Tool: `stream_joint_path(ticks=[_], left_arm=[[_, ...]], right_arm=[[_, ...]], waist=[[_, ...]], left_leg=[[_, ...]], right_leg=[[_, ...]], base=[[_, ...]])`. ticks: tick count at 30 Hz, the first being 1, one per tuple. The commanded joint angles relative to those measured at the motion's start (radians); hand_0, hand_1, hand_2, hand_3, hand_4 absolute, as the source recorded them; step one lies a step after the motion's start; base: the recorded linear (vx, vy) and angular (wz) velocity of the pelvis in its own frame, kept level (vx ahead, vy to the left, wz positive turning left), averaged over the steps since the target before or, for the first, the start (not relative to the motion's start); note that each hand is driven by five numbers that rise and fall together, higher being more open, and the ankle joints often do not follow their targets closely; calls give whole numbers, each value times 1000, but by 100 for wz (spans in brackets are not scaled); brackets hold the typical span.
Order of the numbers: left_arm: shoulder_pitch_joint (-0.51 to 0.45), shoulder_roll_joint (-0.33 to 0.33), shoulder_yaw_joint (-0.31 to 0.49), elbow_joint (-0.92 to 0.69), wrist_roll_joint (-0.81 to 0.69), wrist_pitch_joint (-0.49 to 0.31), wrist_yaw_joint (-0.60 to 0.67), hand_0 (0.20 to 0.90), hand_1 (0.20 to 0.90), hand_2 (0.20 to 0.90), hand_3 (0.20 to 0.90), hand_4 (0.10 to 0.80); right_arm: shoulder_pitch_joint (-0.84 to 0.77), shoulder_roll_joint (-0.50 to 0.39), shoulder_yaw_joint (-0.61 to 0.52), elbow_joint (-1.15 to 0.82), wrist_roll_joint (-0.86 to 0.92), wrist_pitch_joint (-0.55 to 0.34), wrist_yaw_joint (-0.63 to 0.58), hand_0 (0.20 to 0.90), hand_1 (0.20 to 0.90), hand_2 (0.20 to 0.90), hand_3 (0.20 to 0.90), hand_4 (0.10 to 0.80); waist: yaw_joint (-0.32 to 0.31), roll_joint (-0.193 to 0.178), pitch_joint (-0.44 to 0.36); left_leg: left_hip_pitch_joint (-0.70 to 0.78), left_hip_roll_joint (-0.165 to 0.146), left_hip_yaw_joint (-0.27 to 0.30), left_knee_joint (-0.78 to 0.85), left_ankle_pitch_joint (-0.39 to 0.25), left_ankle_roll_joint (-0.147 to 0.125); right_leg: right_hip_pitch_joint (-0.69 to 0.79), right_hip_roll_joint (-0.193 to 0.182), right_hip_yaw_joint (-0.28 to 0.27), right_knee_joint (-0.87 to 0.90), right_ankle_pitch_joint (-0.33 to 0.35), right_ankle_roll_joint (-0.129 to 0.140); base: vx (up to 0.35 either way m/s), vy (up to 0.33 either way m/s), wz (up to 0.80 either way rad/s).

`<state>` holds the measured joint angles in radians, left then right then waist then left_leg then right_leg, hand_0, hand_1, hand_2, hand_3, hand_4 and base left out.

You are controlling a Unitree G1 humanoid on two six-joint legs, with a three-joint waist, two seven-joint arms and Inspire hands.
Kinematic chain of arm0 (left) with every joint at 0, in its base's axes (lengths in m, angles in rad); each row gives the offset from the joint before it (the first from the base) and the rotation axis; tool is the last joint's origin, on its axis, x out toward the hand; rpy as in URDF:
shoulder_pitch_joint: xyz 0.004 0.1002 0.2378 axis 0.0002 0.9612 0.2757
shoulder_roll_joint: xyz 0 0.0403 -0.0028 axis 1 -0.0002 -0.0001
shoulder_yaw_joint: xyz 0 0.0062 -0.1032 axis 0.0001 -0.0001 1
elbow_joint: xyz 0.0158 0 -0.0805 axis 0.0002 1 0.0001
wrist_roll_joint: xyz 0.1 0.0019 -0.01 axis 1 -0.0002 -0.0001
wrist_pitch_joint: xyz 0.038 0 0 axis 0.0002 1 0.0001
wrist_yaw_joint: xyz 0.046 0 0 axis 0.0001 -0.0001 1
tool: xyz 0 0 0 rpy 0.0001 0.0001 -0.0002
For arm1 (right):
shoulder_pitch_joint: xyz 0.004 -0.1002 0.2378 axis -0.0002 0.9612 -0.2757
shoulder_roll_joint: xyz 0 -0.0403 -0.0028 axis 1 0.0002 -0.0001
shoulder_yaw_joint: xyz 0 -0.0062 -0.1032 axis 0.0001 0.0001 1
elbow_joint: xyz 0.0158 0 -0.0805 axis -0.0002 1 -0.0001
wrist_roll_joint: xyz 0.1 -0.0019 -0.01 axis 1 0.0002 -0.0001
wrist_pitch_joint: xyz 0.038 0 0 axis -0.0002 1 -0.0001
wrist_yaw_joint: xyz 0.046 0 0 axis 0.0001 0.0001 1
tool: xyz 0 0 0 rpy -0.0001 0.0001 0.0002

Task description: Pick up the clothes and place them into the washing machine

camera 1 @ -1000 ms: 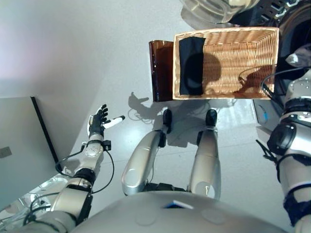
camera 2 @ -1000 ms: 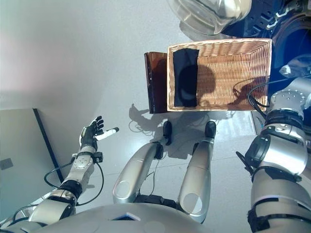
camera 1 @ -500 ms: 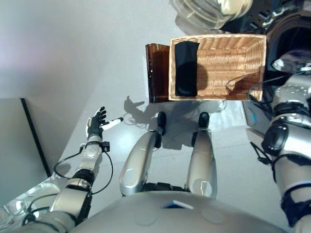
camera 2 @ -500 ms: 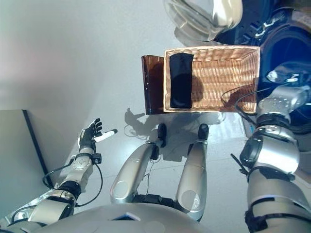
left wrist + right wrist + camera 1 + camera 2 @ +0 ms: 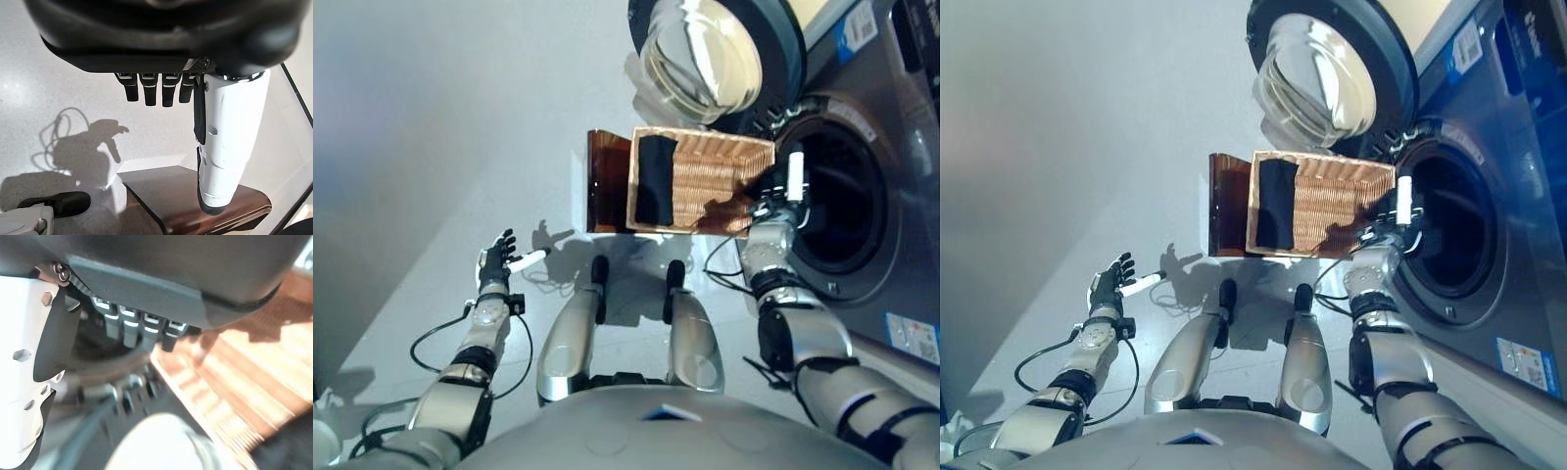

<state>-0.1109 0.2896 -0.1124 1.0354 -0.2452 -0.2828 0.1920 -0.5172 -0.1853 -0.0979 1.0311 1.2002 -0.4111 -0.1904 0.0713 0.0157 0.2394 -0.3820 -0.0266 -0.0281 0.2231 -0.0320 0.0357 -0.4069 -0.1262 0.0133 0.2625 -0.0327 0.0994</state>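
A black garment (image 5: pixel 656 179) lies in the left end of a wicker basket (image 5: pixel 715 166) on a brown stand in front of me. The washing machine (image 5: pixel 891 117) stands to the right, its round drum opening (image 5: pixel 842 211) dark and its glass door (image 5: pixel 700 59) swung wide. My right hand (image 5: pixel 781 191) hovers at the basket's right rim, just before the drum opening, open and holding nothing; its wrist view shows the wicker weave (image 5: pixel 274 362) past the fingers. My left hand (image 5: pixel 496 259) hangs open over the bare floor at lower left, far from the basket.
A brown stool or stand (image 5: pixel 605 181) sticks out from under the basket's left side, and shows in the left wrist view as the brown stand (image 5: pixel 195 196). Grey floor (image 5: pixel 431 117) stretches to the left. The washer's front panel (image 5: pixel 901 323) fills the right side.
The camera has swung up and right, bringing the washer and its door into view. My right hand has moved from the right edge to the basket's right rim by the drum opening.
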Motion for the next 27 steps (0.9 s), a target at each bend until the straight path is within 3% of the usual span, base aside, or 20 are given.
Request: stream_joint_path(ticks=[1,8,18,25,27], left_arm=[[2,64,41,47,22,-27,16,900,900,900,900,800],[-1,80,44,99,52,-17,-5,900,900,900,900,800],[-14,118,39,112,63,-9,-20,900,900,900,900,800],[-42,136,31,106,53,-12,-6,900,900,900,900,800],[-69,152,18,68,20,-25,9,900,900,900,900,800]], right_arm=[[36,-51,36,-34,-72,-23,47,900,900,900,900,800],[43,-74,165,79,-346,101,31,900,900,900,900,800],[-11,-75,248,175,-549,162,-3,900,900,900,900,800],[-91,-96,262,232,-623,181,-34,900,900,900,900,800],[-182,-136,268,262,-653,193,-61,900,900,900,900,800]], waist=[[18,-20,-103],[33,-52,-143],[63,-82,-127],[81,-79,-86],[93,-64,-24]], left_leg=[[34,-13,-5,-84,16,-71],[110,0,-11,-196,61,-71],[125,3,-25,-201,63,-62],[90,2,-37,-164,59,-61],[28,-6,-46,-97,52,-61]], right_leg=[[54,19,-7,-131,86,0],[127,2,-13,-232,137,17],[142,11,-27,-226,126,13],[110,14,-39,-183,108,7],[50,17,-54,-122,95,0]], base=[[108,-4,6],[75,0,4],[28,-20,3],[-34,-19,9],[-145,-17,10]])
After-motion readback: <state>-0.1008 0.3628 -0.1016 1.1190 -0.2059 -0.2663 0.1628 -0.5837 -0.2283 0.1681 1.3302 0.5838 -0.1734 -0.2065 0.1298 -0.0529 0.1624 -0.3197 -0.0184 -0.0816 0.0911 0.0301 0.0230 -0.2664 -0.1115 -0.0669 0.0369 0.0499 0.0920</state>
